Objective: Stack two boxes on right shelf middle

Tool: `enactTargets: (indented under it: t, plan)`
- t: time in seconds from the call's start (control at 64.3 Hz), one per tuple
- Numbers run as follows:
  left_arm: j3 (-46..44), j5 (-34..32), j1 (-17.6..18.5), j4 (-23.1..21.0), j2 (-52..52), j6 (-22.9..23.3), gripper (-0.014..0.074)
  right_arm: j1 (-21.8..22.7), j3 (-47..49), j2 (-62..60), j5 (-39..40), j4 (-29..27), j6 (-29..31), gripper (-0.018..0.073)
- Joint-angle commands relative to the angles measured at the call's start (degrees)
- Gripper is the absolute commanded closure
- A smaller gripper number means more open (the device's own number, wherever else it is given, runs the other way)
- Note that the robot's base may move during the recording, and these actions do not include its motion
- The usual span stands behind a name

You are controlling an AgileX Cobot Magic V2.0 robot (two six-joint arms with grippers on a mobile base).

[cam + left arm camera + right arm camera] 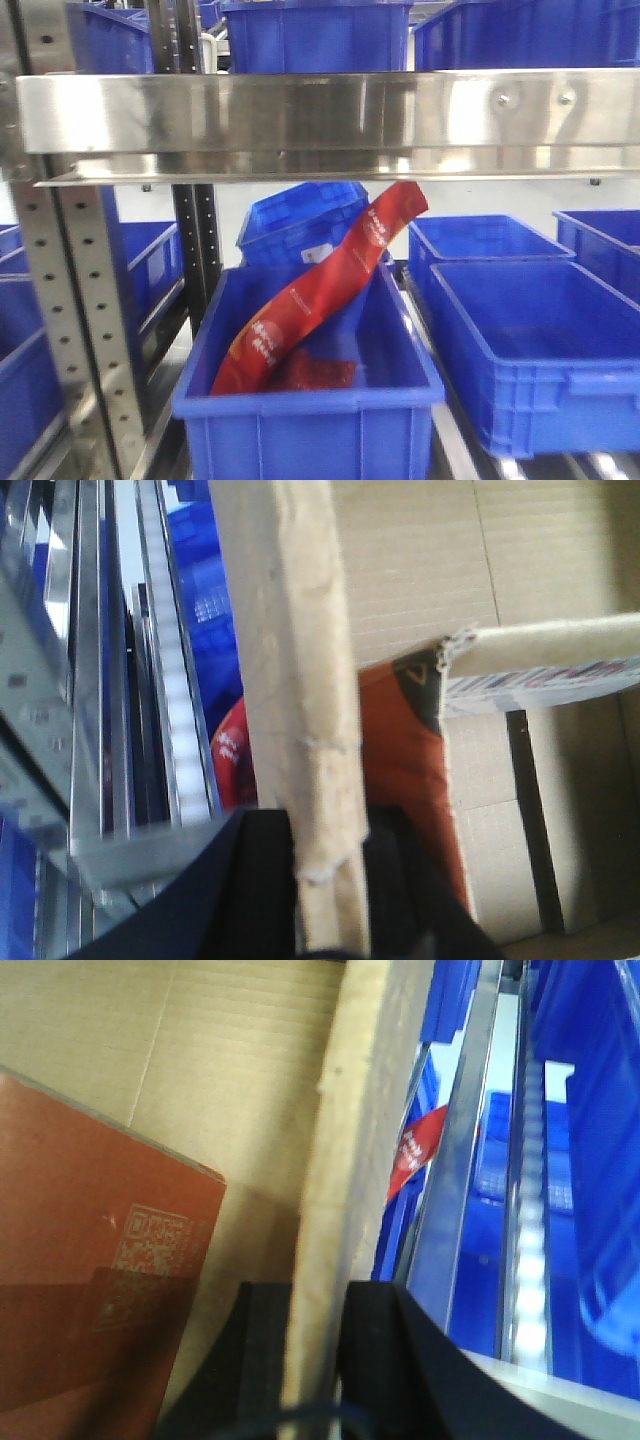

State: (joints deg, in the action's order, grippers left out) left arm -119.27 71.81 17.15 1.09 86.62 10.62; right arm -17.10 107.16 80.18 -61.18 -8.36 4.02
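"What shows of the robot itself?"

"Only the tools, each seen from its own wrist camera. The left tool [325,825] has two matte black fingers [225,900]. The outer one is broad with a straight, sloping edge, and it looks faintly bluish where the light catches it."

"And the other side?"

"The right tool [318,1295] is the same black. Its narrow finger [262,1355] is a squared block whose face seems finely ribbed. The wide finger [400,1370] is a smooth wedge with a blunt tip and a slanting outer edge."

"Any wiring?"

"A thin dark cable [310,1418] curves between the two fingers at the very bottom of the right wrist view."
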Motion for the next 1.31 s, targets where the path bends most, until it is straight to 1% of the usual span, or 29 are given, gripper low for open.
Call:
enactTargets:
  t: [0.0, 1.291]
  plan:
    - [-0.69, -2.77, 0.19, -0.21, -0.56, 0.07, 0.0708, 0.42, 0.48, -0.65, 2.53, 0.87, 0.37, 0.0713]
    - [-0.69, -2.77, 0.19, -0.21, -0.56, 0.07, 0.0708, 0.42, 0.48, -0.65, 2.53, 0.87, 0.37, 0.0713]
